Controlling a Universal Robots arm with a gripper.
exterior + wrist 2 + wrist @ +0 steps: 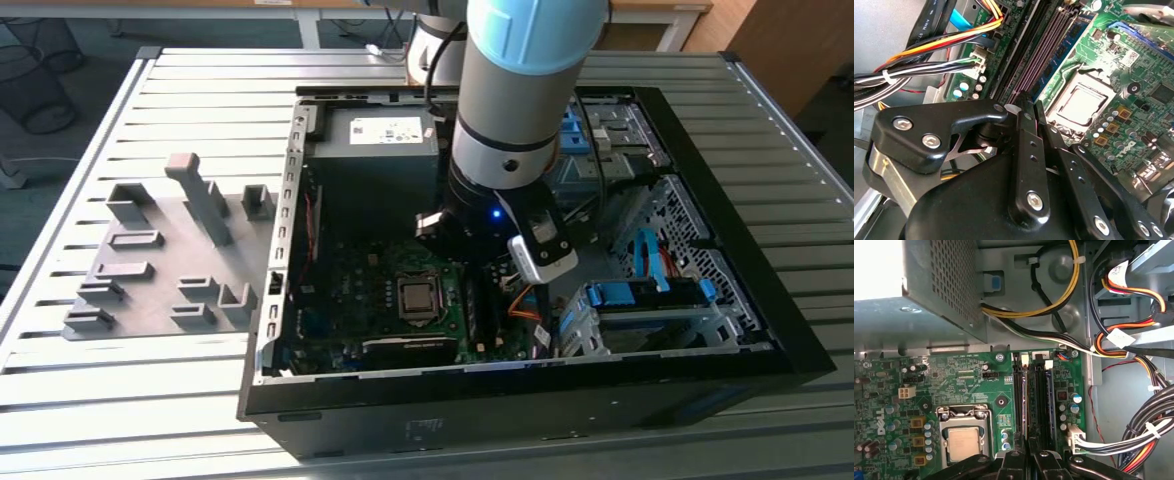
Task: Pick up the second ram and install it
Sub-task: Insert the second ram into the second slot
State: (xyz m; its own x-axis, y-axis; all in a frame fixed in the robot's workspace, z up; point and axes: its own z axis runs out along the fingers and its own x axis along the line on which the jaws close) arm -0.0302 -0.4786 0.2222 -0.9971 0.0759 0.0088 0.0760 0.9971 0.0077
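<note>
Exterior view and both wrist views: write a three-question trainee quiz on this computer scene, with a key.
1. True or false: the grey holder blocks sit inside the computer case.
2. The gripper is nearest to: A) the memory slots; B) the power supply; C) the drive cage.
3. Fill in: the silver processor sits on a ___ circuit board.

Key: 1 false, they stand on the table at the exterior view's left of the case. 2 A. 3 green.
</note>
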